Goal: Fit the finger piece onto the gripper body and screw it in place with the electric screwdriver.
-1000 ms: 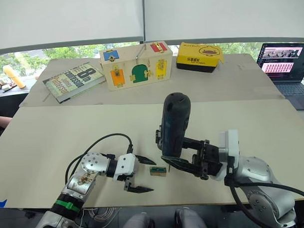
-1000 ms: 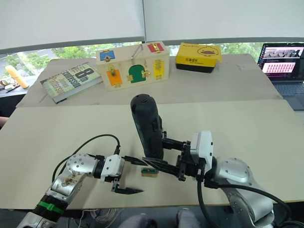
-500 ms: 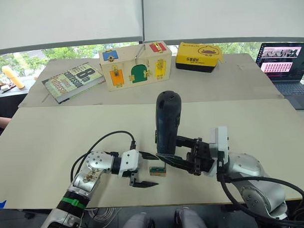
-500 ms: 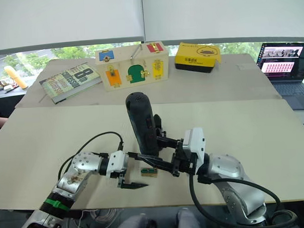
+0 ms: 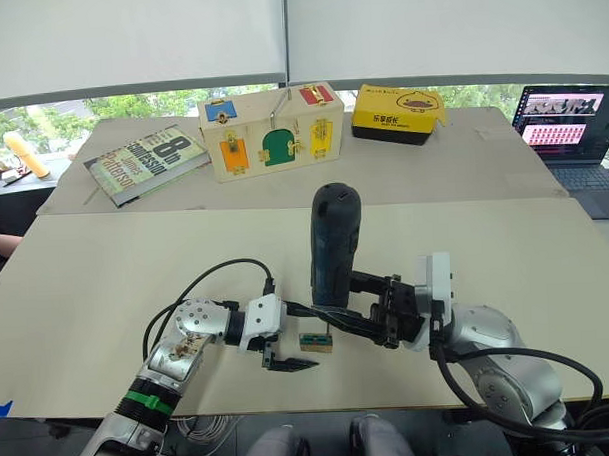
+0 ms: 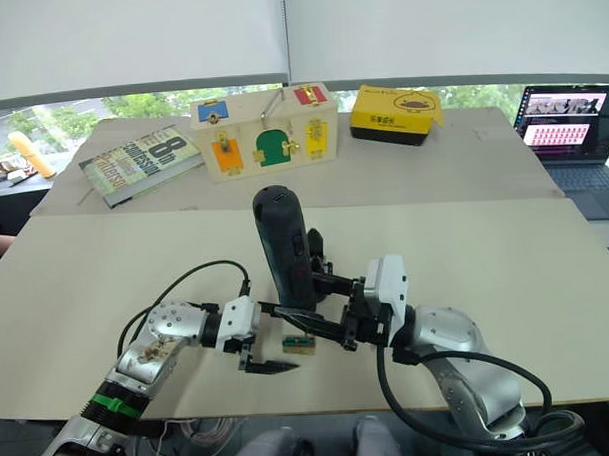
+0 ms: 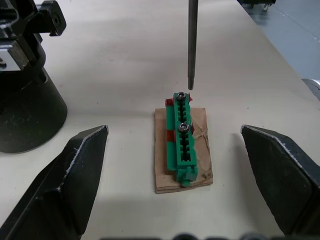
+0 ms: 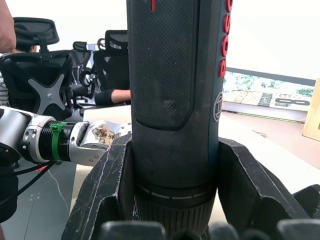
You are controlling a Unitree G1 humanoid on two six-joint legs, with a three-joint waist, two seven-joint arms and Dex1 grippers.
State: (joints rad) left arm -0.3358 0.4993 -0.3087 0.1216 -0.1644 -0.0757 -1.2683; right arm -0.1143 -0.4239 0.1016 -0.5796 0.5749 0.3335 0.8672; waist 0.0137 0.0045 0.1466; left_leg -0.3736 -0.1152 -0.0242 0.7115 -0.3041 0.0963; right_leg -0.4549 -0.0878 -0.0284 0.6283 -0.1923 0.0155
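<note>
right gripper (image 5: 360,316) clamped on electric screwdriver (image 5: 332,242), upright, frame centre | bit (image 7: 190,45) just above green block (image 7: 182,137); block's long axis in line with bit | left gripper (image 5: 293,336) jaws apart, flanking block

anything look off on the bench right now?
No. The workpiece under the screwdriver bit is a green block with two screws on a scrap of cardboard, not a black finger piece or gripper body. Left pincer straddles it, open.

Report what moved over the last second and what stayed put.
The right gripper, shut on the electric screwdriver, carried it toward the robot's left, over the green block. The left gripper, jaws open, closed in from the other side. The green block stayed put.
</note>
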